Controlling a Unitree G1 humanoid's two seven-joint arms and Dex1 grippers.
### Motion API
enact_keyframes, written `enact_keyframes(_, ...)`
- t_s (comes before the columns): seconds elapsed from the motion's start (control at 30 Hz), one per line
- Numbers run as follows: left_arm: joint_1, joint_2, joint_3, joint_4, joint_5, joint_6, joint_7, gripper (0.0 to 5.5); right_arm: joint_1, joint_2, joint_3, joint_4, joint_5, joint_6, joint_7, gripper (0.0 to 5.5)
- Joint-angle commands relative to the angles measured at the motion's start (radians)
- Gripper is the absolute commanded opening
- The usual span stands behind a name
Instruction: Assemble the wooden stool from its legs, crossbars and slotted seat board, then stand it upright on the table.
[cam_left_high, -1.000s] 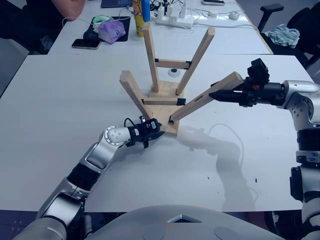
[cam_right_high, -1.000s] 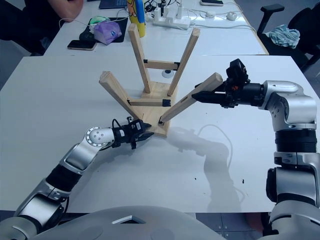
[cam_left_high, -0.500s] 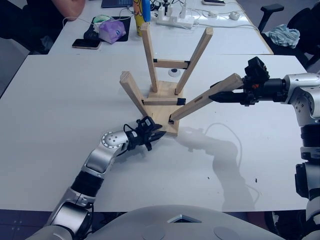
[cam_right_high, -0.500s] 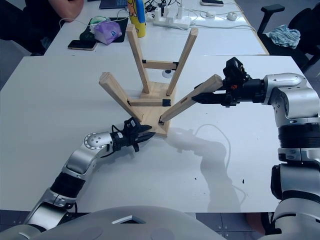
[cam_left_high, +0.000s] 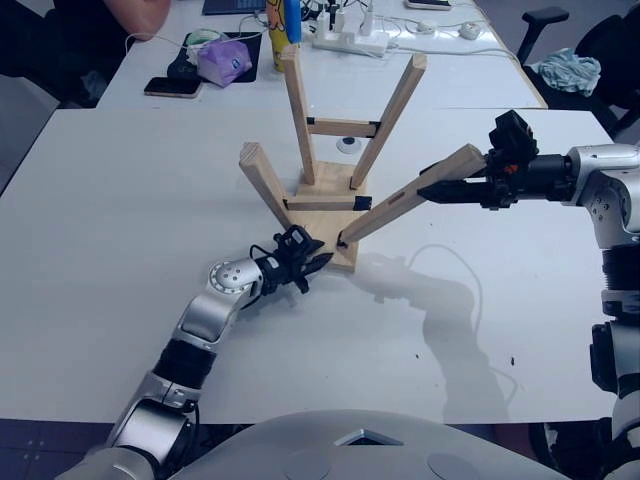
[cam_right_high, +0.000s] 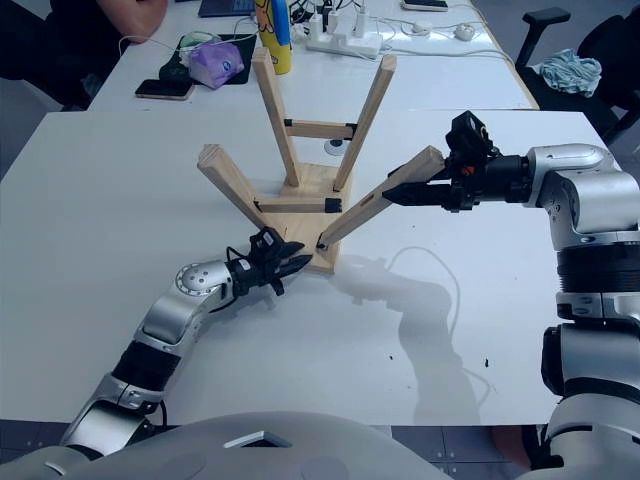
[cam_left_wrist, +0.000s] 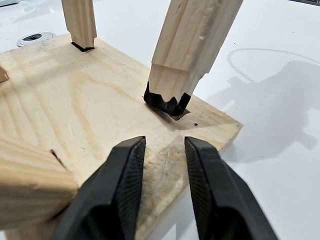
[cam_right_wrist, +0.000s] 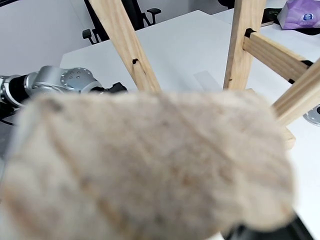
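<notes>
The stool (cam_left_high: 325, 203) sits upside down mid-frame on the white table (cam_left_high: 120, 200), with its seat board (cam_left_wrist: 75, 100) flat and its legs sticking up. Over on the right, the right gripper (cam_left_high: 445, 189) is clamped on the tip of the slanted leg (cam_left_high: 395, 205). The left gripper (cam_left_high: 316, 263) hovers at the board's near corner, jaws apart.

Bright, even light from above and ahead washes the matte white table (cam_left_high: 110, 200). The right arm throws a soft grey shadow onto the tabletop, toward the robot and to the right of the upturned pale wooden stool. In the left wrist view a denser shadow hugs the corner of the light plywood seat board (cam_left_wrist: 75, 100).
</notes>
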Motion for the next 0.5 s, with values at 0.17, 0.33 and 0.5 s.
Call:
enact_keyframes(0.17,0.051,0.038,-0.028,0.042,0.045,0.101,0.01,1.43,-0.027,-0.01,0.016,-0.014,-0.031,-0.025,0.012,2.08)
enact_keyframes(0.33,0.064,0.04,-0.026,0.026,0.041,0.119,0.016,1.43,-0.056,-0.027,0.02,0.006,-0.047,-0.034,0.036,2.08)
enact_keyframes(0.5,0.077,0.036,-0.026,0.022,0.037,0.124,0.024,1.43,-0.088,-0.029,0.023,0.027,-0.063,-0.04,0.052,2.08)
